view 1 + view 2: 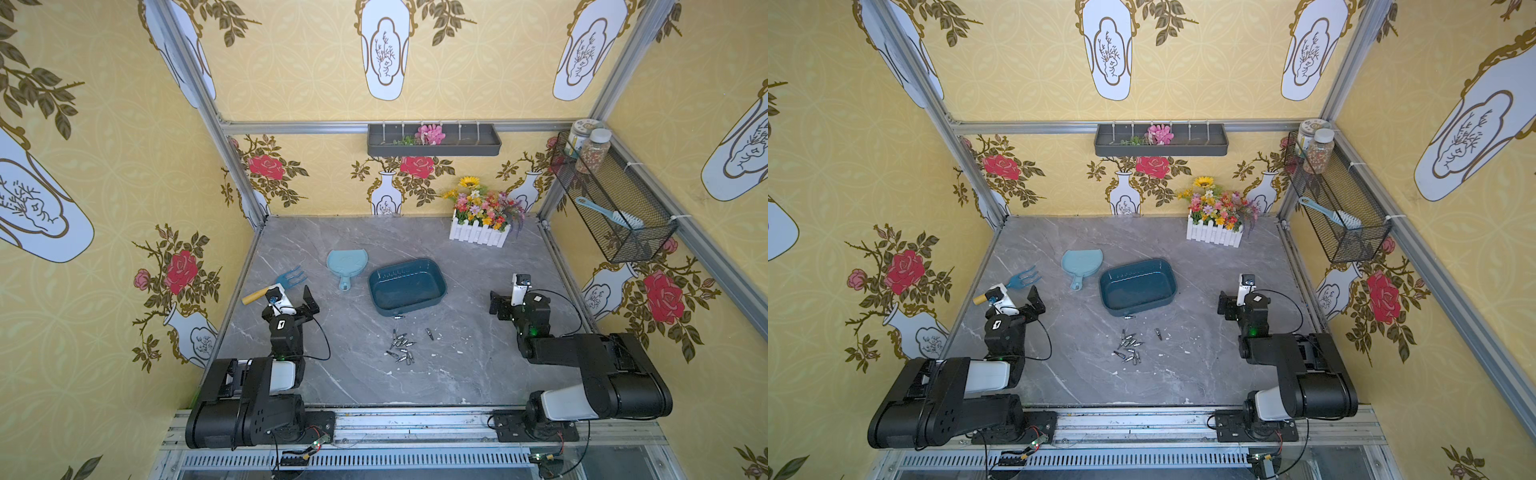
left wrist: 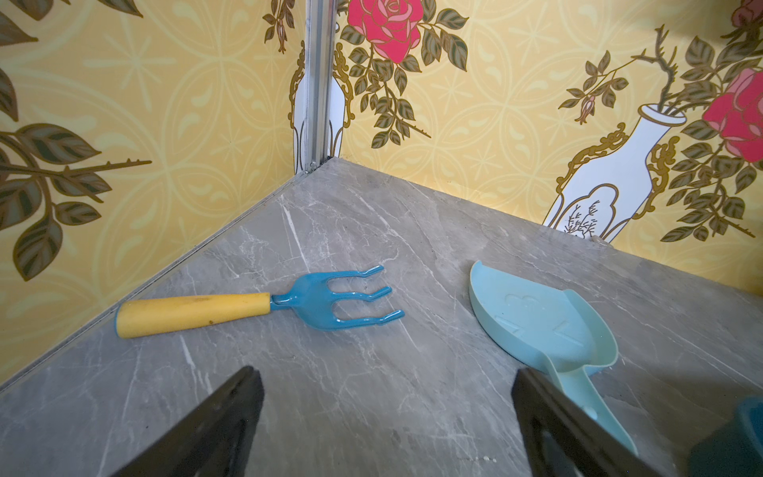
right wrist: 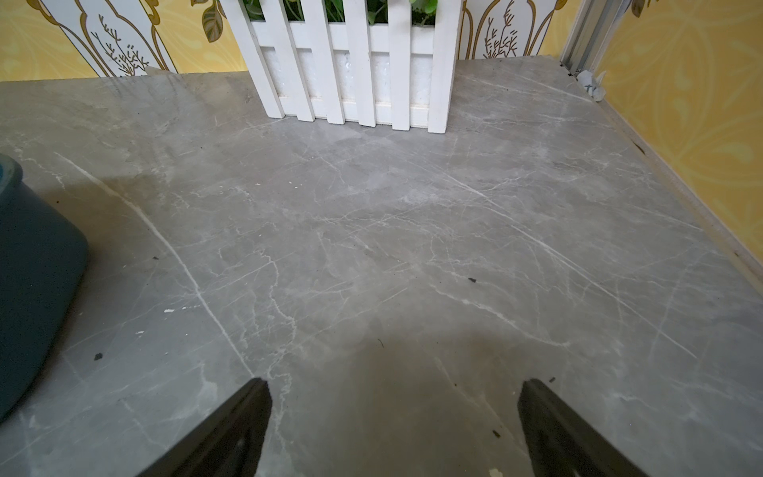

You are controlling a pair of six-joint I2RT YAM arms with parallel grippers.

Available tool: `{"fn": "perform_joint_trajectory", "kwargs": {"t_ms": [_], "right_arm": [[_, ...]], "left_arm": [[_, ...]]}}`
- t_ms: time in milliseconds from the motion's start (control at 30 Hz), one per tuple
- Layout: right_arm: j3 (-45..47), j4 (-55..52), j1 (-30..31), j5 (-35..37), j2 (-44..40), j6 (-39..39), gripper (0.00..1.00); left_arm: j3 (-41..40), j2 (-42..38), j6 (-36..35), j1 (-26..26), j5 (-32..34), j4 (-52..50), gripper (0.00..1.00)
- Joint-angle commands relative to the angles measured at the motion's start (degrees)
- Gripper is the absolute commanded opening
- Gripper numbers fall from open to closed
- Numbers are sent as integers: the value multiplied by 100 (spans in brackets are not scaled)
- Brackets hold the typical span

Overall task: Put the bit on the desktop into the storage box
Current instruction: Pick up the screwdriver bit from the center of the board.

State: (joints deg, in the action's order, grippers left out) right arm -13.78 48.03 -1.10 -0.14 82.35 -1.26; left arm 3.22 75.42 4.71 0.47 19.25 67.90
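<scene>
Left gripper (image 1: 311, 302), right gripper (image 1: 496, 305): jaws wide apart, nothing held, parked at 9 and 3 o'clock of storage box (image 1: 407, 286), likely to keep your top view clear. Bits (image 1: 401, 347) lie clustered on desktop (image 1: 353, 378) at 6 o'clock of box; stray bit (image 1: 398, 317) just beside its wall.

No legible text; only a small white emblem (image 1: 281, 323) on the left arm's wrist, jar label (image 1: 578, 139) unreadable.
</scene>
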Motion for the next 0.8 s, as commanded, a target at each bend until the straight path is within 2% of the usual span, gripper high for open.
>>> {"fn": "perform_joint_trajectory", "kwargs": {"t_ms": [0,100,200,367,467,500,633,767], "right_arm": [[-36,259,42,21,1,26,97],[78,460,66,80,-71,17,97],[344,308,66,469,-796,-172,97],[-169,-1856,73,586,-2393,-477,97],[-749,-3084,114,245,-3038,-684,97],[-1003,-3568,138,202,-3125,-729,97],[-2066,-5357,313,-121,-3103,-936,97],[-2990,-6547,948,-291,-2642,-1044,97]], "left_arm": [[12,5,-39,6,-48,154,100],[-13,-29,-48,5,-69,173,100],[-92,-350,-53,6,-11,101,100],[-364,-1569,-69,-77,144,-330,100],[-371,-2466,-127,-205,269,-947,100],[-324,-2771,-26,-243,304,-1248,100],[29,-4149,1108,-251,-21,-2582,100],[362,-4586,2048,-258,-306,-3370,100]]}}
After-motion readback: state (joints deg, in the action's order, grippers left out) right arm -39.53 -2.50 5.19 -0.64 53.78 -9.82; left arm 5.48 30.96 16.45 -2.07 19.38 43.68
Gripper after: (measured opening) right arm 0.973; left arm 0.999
